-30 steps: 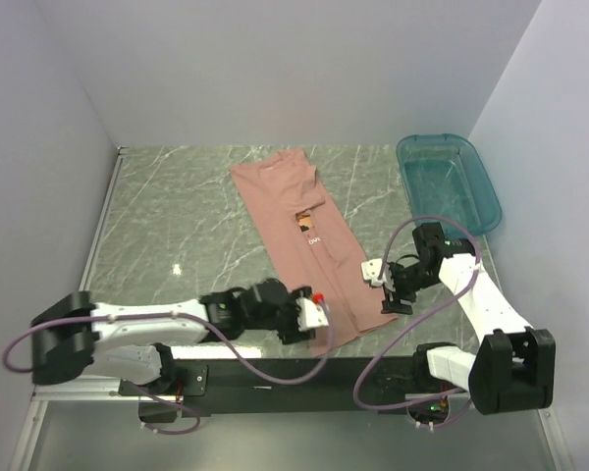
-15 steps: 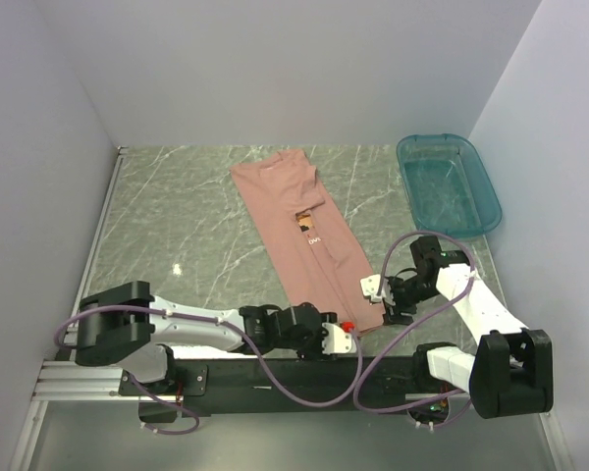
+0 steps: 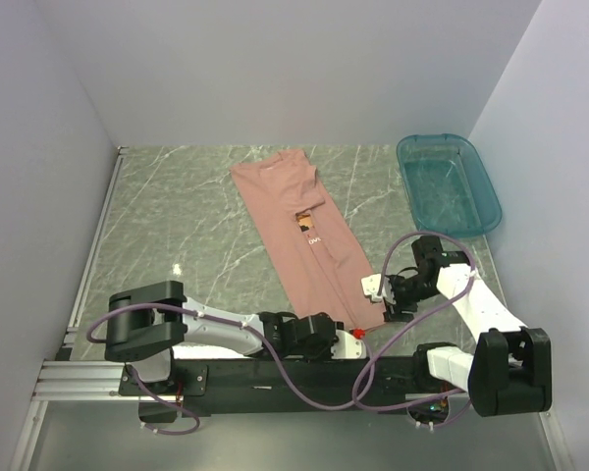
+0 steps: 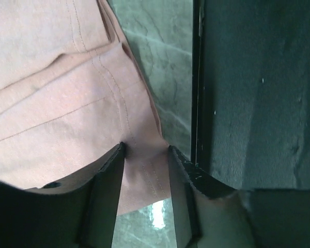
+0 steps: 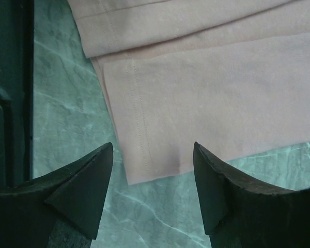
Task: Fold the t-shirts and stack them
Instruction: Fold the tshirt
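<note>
One salmon-pink t-shirt [image 3: 304, 231] lies on the marble table, folded lengthwise into a long strip, with a small patch of print showing mid-length. My left gripper [image 3: 351, 336] is at the shirt's near hem by the table's front edge. In the left wrist view [image 4: 145, 149] its jaws stand a narrow gap apart with the stitched hem [image 4: 139, 170] between them. My right gripper [image 3: 378, 297] hovers at the near right hem corner. In the right wrist view [image 5: 154, 147] it is wide open over that corner [image 5: 139, 165].
A teal plastic tub [image 3: 448, 137] stands at the far right. The black mounting rail [image 3: 275, 371] runs along the near edge and lies close to the right of my left fingers in the left wrist view [image 4: 196, 77]. Grey walls enclose the table.
My left gripper has come down and moved slightly right and nearer, at the near hem. My right gripper has moved slightly nearer, over the hem corner.
</note>
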You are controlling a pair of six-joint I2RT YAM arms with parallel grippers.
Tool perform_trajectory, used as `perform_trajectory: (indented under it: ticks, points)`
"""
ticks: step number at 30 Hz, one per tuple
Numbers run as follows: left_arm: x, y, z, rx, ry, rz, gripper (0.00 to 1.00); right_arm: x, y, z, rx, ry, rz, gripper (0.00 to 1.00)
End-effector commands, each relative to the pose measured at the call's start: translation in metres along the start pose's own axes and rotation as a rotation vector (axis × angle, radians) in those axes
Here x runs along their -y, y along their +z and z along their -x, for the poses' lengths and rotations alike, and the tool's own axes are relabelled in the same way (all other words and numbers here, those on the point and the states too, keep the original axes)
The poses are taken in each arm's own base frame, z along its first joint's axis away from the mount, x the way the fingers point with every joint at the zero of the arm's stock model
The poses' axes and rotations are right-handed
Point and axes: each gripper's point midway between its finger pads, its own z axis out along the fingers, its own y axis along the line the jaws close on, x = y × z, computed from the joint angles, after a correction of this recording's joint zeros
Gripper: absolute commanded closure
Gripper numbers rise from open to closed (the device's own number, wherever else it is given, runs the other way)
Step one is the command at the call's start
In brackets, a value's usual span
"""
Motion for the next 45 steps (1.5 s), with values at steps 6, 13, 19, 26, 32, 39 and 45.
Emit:
perform_trajectory:
  ticks: [6,13,19,26,32,39,45]
  points:
    - [0.011,0.002,-0.02,-0.065,-0.027,0.025,0.56,0.006,0.003,-0.02,-0.077,-0.119,0.024,0.3]
    - [0.006,-0.018,0.006,0.052,-0.066,0.04,0.4,0.014,0.004,-0.023,-0.086,-0.121,0.033,0.32]
    - [0.015,-0.02,0.009,0.069,-0.095,0.002,0.38,0.011,0.003,-0.021,-0.085,-0.153,0.054,0.32]
    - [0.024,-0.008,-0.011,0.022,-0.136,0.004,0.43,0.009,0.006,-0.029,-0.138,-0.184,0.103,0.33]
    - [0.022,0.0,-0.023,-0.012,-0.151,0.034,0.47,0.005,0.008,-0.036,-0.186,-0.221,0.118,0.34]
    - [0.017,0.003,-0.038,-0.049,-0.169,0.082,0.58,-0.002,0.021,-0.05,-0.247,-0.233,0.144,0.46]
    - [0.011,0.001,-0.042,-0.042,-0.196,0.125,0.85,-0.003,0.025,-0.05,-0.242,-0.227,0.143,0.69]
